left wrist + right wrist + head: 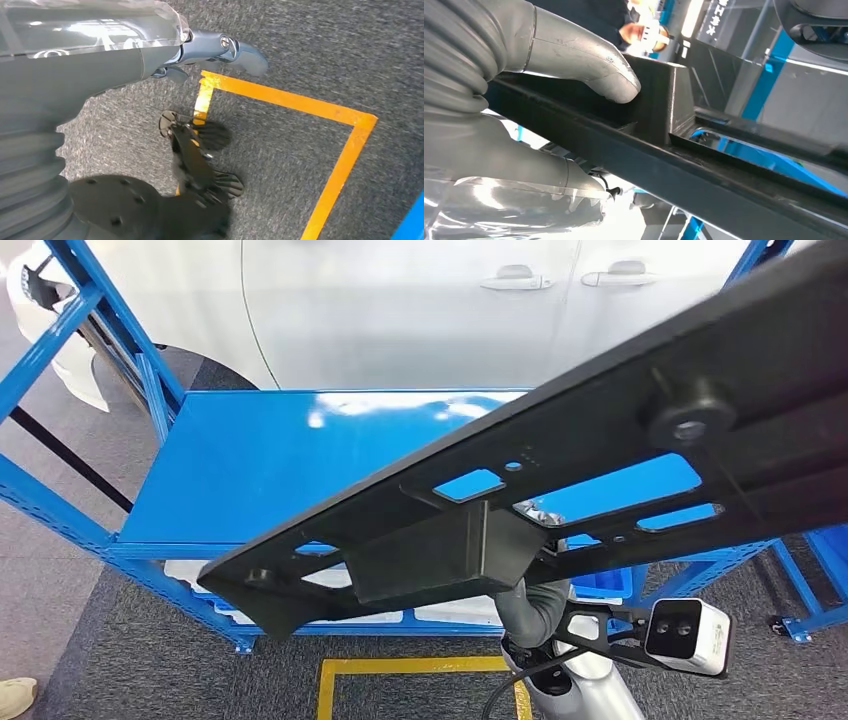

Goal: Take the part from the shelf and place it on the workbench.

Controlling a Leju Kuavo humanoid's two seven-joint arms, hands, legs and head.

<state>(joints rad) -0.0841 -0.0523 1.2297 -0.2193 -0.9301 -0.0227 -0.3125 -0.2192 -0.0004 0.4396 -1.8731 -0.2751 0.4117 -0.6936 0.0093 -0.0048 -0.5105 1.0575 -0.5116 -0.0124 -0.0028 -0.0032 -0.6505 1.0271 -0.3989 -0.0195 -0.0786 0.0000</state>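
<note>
part: long flat black plastic panel [600,455] with rectangular cut-outs, a round boss near its far end and a box-shaped block on its underside. position: held up in the air in front of the robot, clear of the blue metal shelf [250,455], whose top deck lies beyond and below it. long axis: runs on a diagonal across the head view, low end toward the robot's left, high end rising away to its right, so the panel is tilted, not level.

right hand [539,100]: grey, holding the panel; the thick thumb presses on one face next to the box-shaped block, the other fingers lie on the opposite face. the grasp sits near the block, toward the low end of the length, so most of the panel juts out to the robot's right.

left hand [220,52]: hangs over grey carpet with an orange taped line [280,97]; holds nothing, fingers partly curled.

workbench: place cannot be told.

judgement: lift from the shelf looks done; carrying and setting down remain. the right hand alone bears the part, and the overhanging right end is what must clear the shelf uprights in any turn.

other: white car body [420,310] behind the shelf; white wrist camera [688,636].
</note>
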